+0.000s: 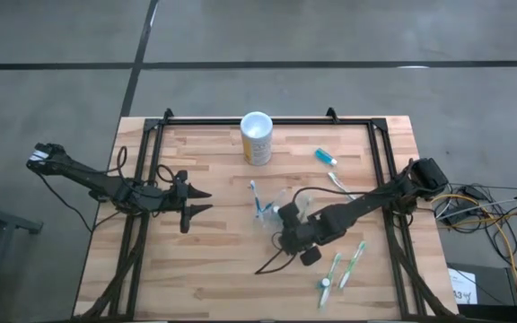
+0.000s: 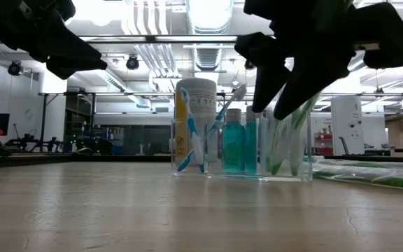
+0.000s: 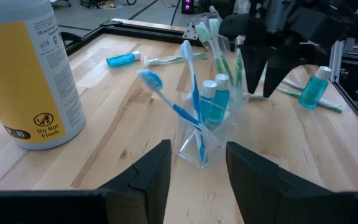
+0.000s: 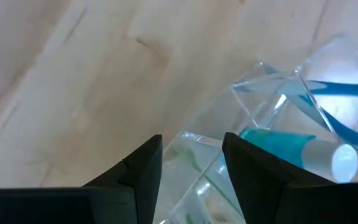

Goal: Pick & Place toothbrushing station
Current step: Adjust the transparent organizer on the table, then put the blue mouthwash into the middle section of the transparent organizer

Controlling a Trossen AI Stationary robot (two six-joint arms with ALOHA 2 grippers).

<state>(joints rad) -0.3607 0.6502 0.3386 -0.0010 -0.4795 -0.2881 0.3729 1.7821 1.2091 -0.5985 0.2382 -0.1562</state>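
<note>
The toothbrushing station is a clear plastic holder standing on its base mid-table. It holds blue toothbrushes, small teal bottles and green toothbrushes. My right gripper points steeply down over its green-toothbrush end, open. Its fingers stand beside the brushes, and the clear rim shows between them. My left gripper hangs open left of the holder, aimed at it. My right gripper comes from above, slanting, with both fingers to one side of the green toothbrushes' tops, just over the holder's rim. Whether a finger touches the brushes or the rim, I cannot tell.
A yellow canister with a white top stands at the table's far middle. A teal bottle and a white toothbrush lie far right, and two green toothbrushes near right. A dark cable trails below the right arm.
</note>
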